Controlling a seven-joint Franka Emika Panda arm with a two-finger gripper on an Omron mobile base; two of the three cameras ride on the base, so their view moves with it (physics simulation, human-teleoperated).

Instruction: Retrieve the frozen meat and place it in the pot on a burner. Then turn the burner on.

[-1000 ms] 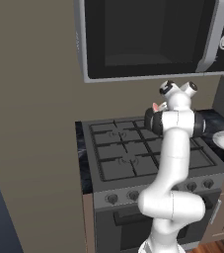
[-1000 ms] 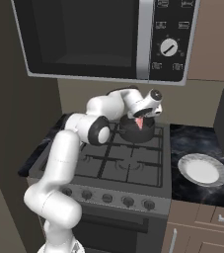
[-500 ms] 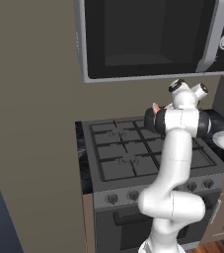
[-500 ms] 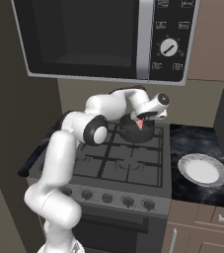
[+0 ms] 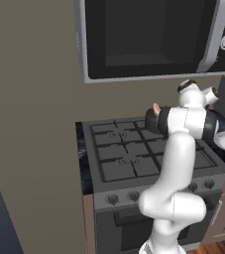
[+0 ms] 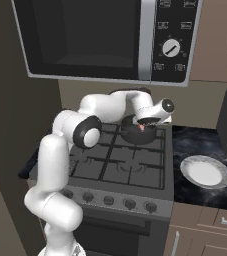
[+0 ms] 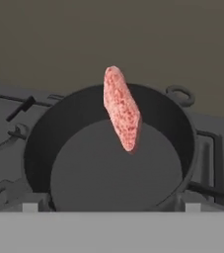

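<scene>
The dark pot (image 7: 108, 163) sits on the back right burner of the grey stove (image 6: 130, 167). The frozen meat (image 7: 121, 108), a pinkish-red slab, stands on edge inside the pot, tilted against its far side, with nothing touching it. My gripper (image 7: 111, 207) hovers just in front of the pot's near rim, open, its fingertips (image 7: 30, 207) wide apart and empty. From the right base view the hand (image 6: 152, 117) hangs over the pot (image 6: 135, 134), and the meat (image 6: 142, 128) peeks out under it. From the left, the meat (image 5: 156, 108) shows behind my arm.
A microwave (image 6: 105, 40) hangs low over the stove. A white plate (image 6: 205, 172) lies on the dark counter to the right. Control knobs (image 6: 109, 201) line the stove front. The other grates (image 5: 124, 158) are bare.
The hand has drifted slightly to the right and away from the meat. The jaws stay wide. The meat rests in the pot where it was.
</scene>
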